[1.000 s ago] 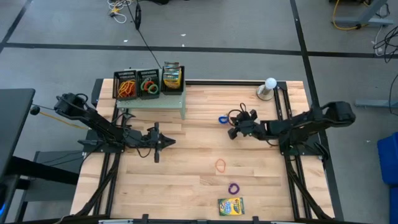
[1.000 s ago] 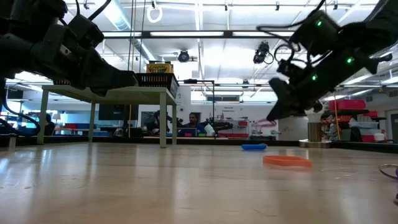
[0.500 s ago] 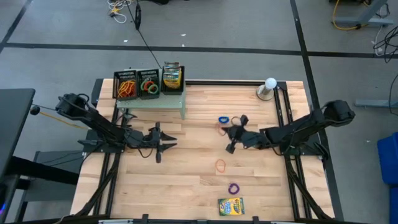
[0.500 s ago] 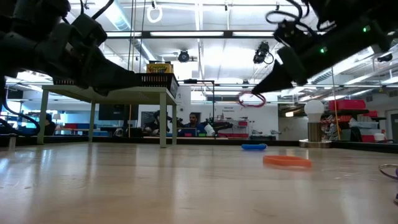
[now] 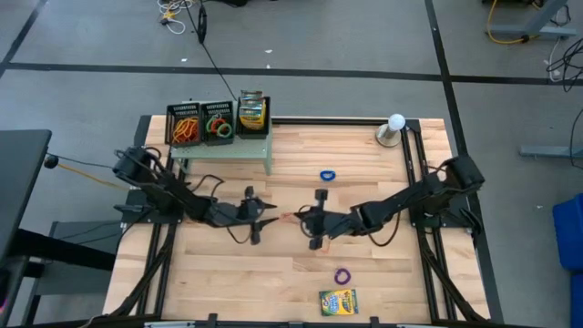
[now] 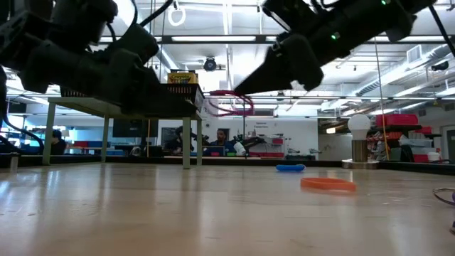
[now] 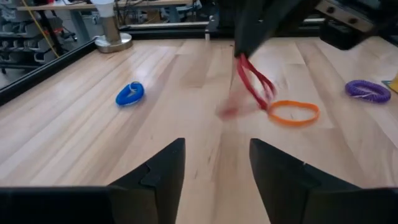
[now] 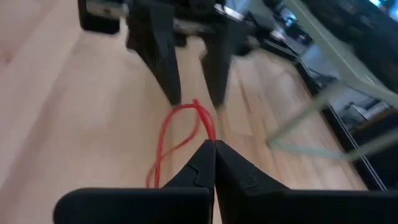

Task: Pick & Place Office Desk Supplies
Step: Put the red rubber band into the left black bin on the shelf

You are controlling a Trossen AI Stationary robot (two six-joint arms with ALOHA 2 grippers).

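- Against the earlier frames, the right gripper (image 5: 304,219) had swung from beside the blue rubber band (image 5: 327,174) across to the middle of the table (image 5: 383,273), carrying a red rubber band (image 6: 231,104) off the wood with it; the left gripper (image 5: 271,220) had reached out from the left edge toward the middle as well, and its fingers had parted from nearly closed to a clear gap.
- Nearest the front edge, a crayon box (image 5: 338,302) lay flat on the table, with a purple rubber band (image 5: 342,275) just behind it.
- An orange rubber band (image 7: 293,112) lay flat on the wood, below and close by the right gripper.
- In the middle of the table the right gripper's jaws were pressed tight together on the red rubber band, which hung as a loop from the tips, clear of the tabletop in the low view.
- The left gripper faced it tip to tip, jaws spread apart and empty; the red loop hung just in front of its fingers (image 8: 163,56), and whether it touched them could not be told.
- Farther back, the blue rubber band lay alone on the wood.
- At the far left stood a pale green stand (image 5: 222,150) bearing two mesh trays (image 5: 201,108) with rubber bands in them, and a third tray (image 5: 265,128) holding another crayon box (image 5: 251,113) upright.
- At the far right corner stood a white globe (image 5: 395,122) on its grey base.
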